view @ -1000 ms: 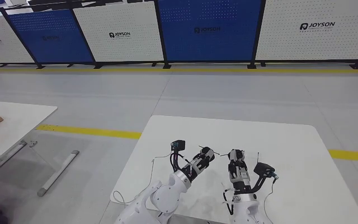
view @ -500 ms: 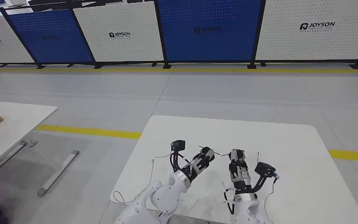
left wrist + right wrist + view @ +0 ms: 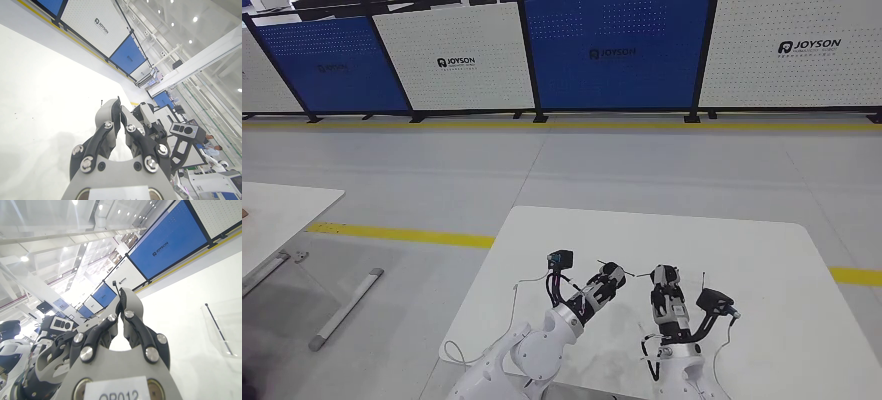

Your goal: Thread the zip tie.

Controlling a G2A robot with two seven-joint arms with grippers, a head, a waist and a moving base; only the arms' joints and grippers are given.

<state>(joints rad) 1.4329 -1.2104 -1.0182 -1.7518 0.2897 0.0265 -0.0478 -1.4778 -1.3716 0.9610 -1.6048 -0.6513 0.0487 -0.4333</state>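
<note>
Black zip tie (image 3: 115,285) pinched in right pincer (image 3: 122,291), its strap partly visible; left pincer (image 3: 119,102) closed.

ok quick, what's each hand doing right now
left hand: closed, cannot tell if it holds anything
right hand: closed on a black zip tie, whose head sticks out past the fingertips

Zip tie (image 3: 115,286) was thin matt black plastic. Table (image 3: 742,240) was white, smooth, matt. Right gripper (image 3: 121,297) had ribbed black pads (image 3: 123,303) and glossy metal pins (image 3: 129,314).
</note>
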